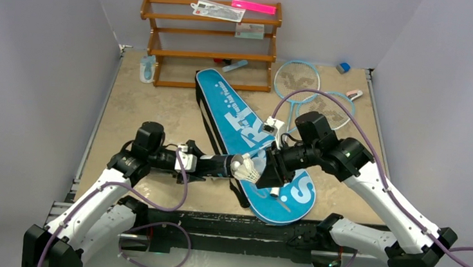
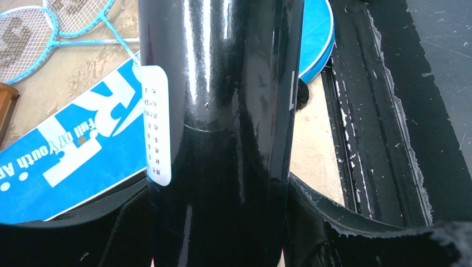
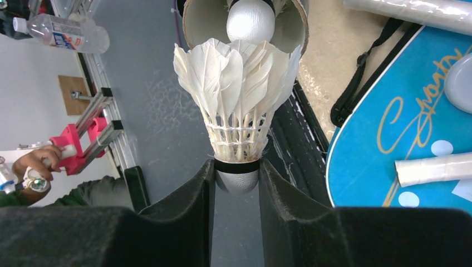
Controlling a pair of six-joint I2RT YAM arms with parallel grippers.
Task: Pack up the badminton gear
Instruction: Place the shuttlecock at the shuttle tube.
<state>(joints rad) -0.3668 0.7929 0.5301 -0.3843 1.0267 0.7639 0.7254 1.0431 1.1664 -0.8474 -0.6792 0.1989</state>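
Over the blue bag [image 1: 241, 124] reading "Full Of Youth" and big "RT", left gripper [image 1: 208, 164] clamps the black tube [image 2: 222, 111]; right gripper [image 3: 236, 189] pinches a shuttlecock [image 3: 236, 78] by its cork, feathers at the tube's mouth; rackets [image 1: 302, 91] just lie behind.

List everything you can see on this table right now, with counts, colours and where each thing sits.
Shuttlecocks: two, white; one in the right end effector, the other's cork inside the tube mouth.
Tube: one, black; in the left end effector.
Racket bag: one, blue; middle of the table.
Rackets: two, light blue; far right, shafts crossed.
Rack: one, brown wood; far edge.
Pink strip: one; rack top.
Left end effector: shut on the tube.
Right end effector: shut on a shuttlecock's cork.
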